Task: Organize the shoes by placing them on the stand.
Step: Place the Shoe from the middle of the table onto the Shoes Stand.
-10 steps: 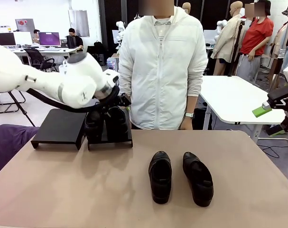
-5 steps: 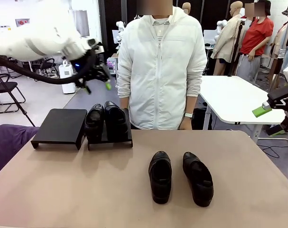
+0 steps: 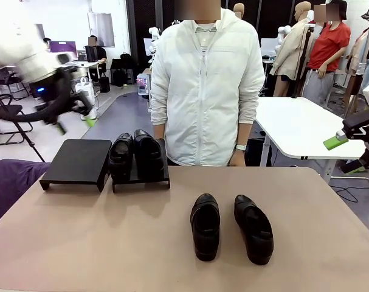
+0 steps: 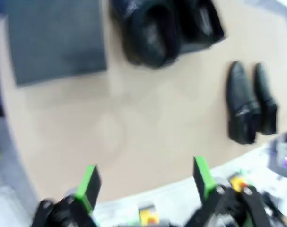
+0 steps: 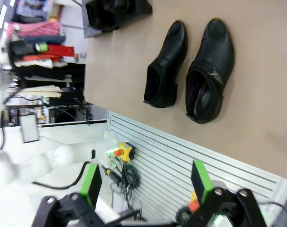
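- The left gripper [image 4: 145,178] is hanging high above the table [image 3: 81,243], jaws spread wide with nothing between them. The right gripper [image 5: 145,183] is also gaping and empty.
- The left loose shoe [image 3: 205,226] and the right loose shoe [image 3: 253,228] are lying side by side, well ahead of the right gripper's fingers and apart from both hands.
- Their glossy leather is looking slippery, probably soft at the sides and stiffer at the heel. Pinching the heel collar is seeming the safest hold.
- The bare platform [image 3: 78,159] is sitting below the left gripper. The stowed pair [image 3: 134,155] is filling the neighbouring platform [image 3: 141,180], crowding that side.
- The person [image 3: 202,91] is standing just beyond the platforms.
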Available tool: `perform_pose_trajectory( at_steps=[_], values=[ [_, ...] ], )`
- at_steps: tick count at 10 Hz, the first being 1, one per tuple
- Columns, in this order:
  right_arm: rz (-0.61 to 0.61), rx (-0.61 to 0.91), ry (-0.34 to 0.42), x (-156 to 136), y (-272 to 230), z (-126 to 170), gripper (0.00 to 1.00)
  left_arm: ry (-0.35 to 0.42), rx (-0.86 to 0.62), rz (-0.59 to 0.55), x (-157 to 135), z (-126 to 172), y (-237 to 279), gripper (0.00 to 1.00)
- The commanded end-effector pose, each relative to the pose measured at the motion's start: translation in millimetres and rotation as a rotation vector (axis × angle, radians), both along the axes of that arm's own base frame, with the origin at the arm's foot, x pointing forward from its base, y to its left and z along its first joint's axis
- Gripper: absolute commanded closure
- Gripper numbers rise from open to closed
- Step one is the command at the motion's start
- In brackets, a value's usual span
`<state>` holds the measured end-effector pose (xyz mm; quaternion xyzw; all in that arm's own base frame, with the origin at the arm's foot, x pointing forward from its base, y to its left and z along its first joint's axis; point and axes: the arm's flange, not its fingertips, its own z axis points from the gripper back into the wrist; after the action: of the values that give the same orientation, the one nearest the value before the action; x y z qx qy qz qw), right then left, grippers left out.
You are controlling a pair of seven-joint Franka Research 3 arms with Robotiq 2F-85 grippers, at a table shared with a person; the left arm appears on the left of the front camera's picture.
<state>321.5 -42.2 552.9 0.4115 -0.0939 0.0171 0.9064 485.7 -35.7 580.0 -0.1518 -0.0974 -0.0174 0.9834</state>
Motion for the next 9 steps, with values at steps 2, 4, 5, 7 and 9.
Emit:
perform_pose_trajectory(
  at_steps=[2, 4, 5, 7, 9],
  values=[
    [0.016, 0.0, -0.012, 0.0, -2.7, 1.6, 0.0, 0.045, -0.028, 0.241, -129.3, -74.9, 78.2, 0.0],
    [0.016, 0.0, -0.012, 0.0, -2.7, 1.6, 0.0, 0.073, -0.183, 0.313, -149.1, -108.0, 118.5, 0.0],
    [0.016, 0.0, -0.012, 0.0, -2.7, 1.6, 0.0, 0.092, -0.307, 0.254, -131.0, -120.7, 131.6, 0.0],
    [0.016, 0.0, -0.012, 0.0, -2.7, 1.6, 0.0, 0.091, -0.13, 0.269, -154.7, -107.6, 114.1, 0.0],
    [0.016, 0.0, -0.012, 0.0, -2.7, 1.6, 0.0, 0.091, -0.13, 0.269, -154.7, -107.6, 114.1, 0.0]
  ],
)
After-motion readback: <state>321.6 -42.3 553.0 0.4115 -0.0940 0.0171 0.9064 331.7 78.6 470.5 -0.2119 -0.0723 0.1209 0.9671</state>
